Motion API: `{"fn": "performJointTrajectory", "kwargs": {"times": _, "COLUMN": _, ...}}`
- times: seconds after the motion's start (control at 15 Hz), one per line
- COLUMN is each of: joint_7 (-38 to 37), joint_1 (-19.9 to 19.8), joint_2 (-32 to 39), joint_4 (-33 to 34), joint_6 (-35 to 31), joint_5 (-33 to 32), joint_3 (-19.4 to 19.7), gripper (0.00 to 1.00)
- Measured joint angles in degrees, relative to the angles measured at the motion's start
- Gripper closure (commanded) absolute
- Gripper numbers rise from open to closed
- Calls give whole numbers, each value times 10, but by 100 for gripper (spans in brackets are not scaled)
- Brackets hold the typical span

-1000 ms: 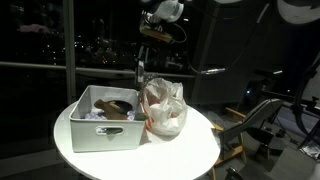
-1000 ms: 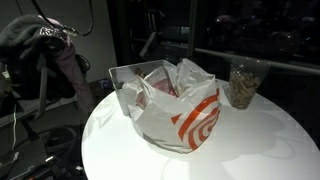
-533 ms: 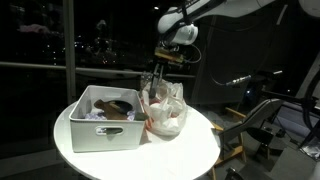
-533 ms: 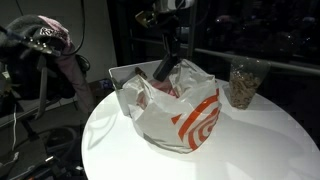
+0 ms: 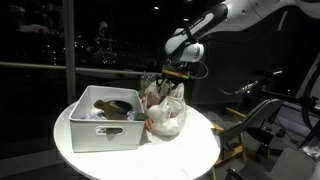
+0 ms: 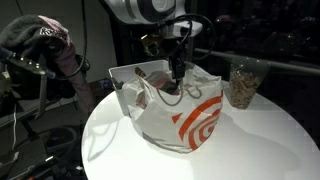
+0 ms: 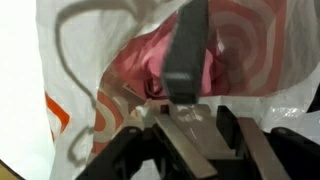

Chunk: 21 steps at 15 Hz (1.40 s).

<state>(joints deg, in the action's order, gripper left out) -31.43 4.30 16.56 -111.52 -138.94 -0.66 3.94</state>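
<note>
My gripper (image 7: pixel 195 128) hangs over the mouth of a white plastic bag (image 7: pixel 70 90) with orange-red rings, also seen in both exterior views (image 5: pixel 165 112) (image 6: pixel 190 120). A long flat grey bar (image 7: pixel 186 55) lies beyond its open fingertips, and the bar's far end reaches down into the bag onto something pink (image 7: pixel 135 75). The bag shows between the two empty fingers, so the jaws stand apart. In both exterior views the gripper (image 5: pixel 166 80) (image 6: pixel 178 68) points down into the bag's opening.
A white bin (image 5: pixel 105 132) holding dark items stands against the bag on the round white table (image 5: pixel 185 152). A clear jar (image 6: pixel 243 85) of brownish pieces sits near the table's far edge. Clothing on a stand (image 6: pixel 40 40) and a chair (image 5: pixel 262 125) are beside the table.
The arm has come down from above the bag, lowering the bar into its opening. The jaws have widened and let go of the bar.
</note>
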Motion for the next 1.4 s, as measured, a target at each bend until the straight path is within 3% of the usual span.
{"fn": "performJointTrajectory", "kwargs": {"times": 0.13, "joint_7": 2, "joint_1": 2, "joint_2": -21, "joint_4": -13, "joint_6": -6, "joint_5": 1, "joint_3": -8, "gripper": 1}}
{"fn": "performJointTrajectory", "kwargs": {"times": 0.6, "joint_7": 24, "joint_1": 44, "joint_2": -64, "joint_4": -13, "joint_6": -21, "joint_5": -26, "joint_3": -61, "gripper": 0}}
{"fn": "performJointTrajectory", "kwargs": {"times": 0.93, "joint_7": 45, "joint_1": 85, "joint_2": -11, "joint_4": 41, "joint_6": -13, "joint_5": -61, "joint_3": -90, "gripper": 0}}
{"fn": "performJointTrajectory", "kwargs": {"times": 1.4, "joint_7": 119, "joint_1": 124, "joint_2": 99, "joint_4": 141, "joint_6": 47, "joint_5": -64, "joint_3": -104, "gripper": 0}}
